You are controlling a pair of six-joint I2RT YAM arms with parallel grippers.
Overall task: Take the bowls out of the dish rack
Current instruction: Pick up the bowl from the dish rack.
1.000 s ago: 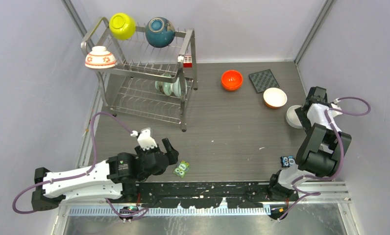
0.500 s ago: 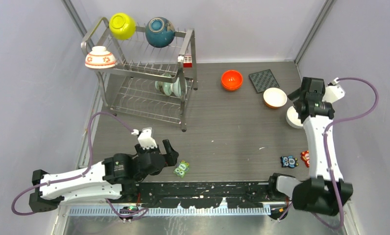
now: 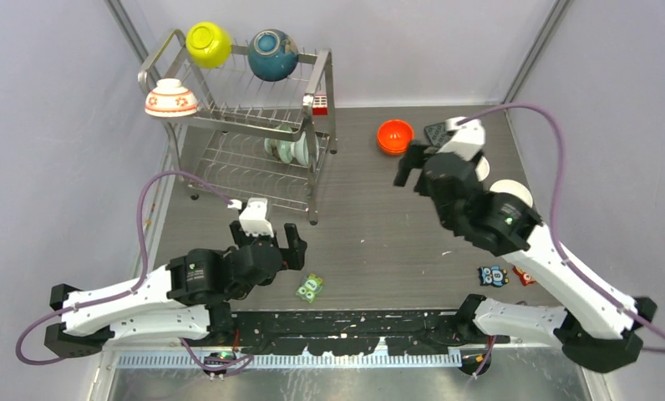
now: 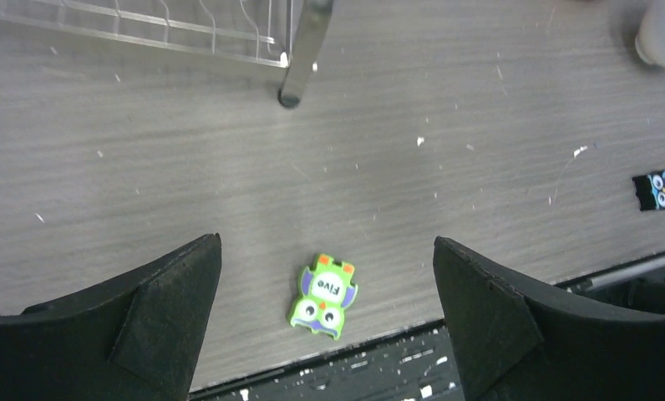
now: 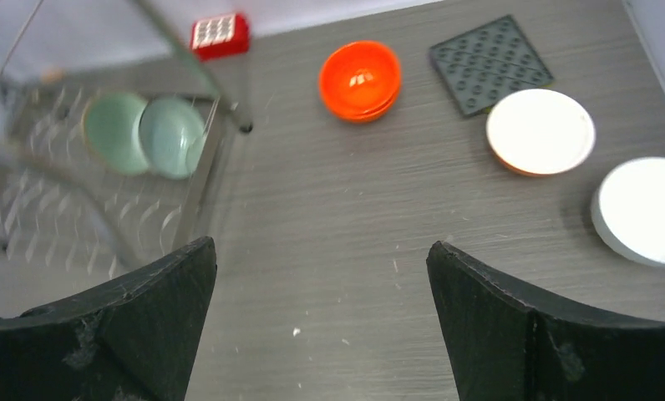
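Note:
The steel wire dish rack (image 3: 247, 127) stands at the far left. On its top tier sit a yellow-green bowl (image 3: 209, 43), a dark teal-blue bowl (image 3: 272, 54) and a white bowl with red flowers (image 3: 170, 98). Pale green bowls (image 3: 289, 150) stand on edge in the lower tier and also show in the right wrist view (image 5: 145, 134). On the table are an orange bowl (image 5: 360, 79), a white bowl with an orange outside (image 5: 540, 131) and a plain white bowl (image 5: 647, 209). My right gripper (image 3: 417, 160) is open and empty above the table, right of the rack. My left gripper (image 3: 266, 242) is open and empty near the front edge.
A dark square mat (image 5: 491, 63) lies behind the white bowls. A red-white block (image 5: 219, 33) stands on the table by the back wall. A green owl tile (image 4: 324, 296) lies on the table below my left gripper; a blue owl tile (image 3: 493, 276) lies at the front right. A rack leg (image 4: 300, 58) stands ahead of my left gripper.
My right arm has swung from the far right, by the white bowl, to the middle of the table toward the rack. My left gripper has shifted slightly forward.

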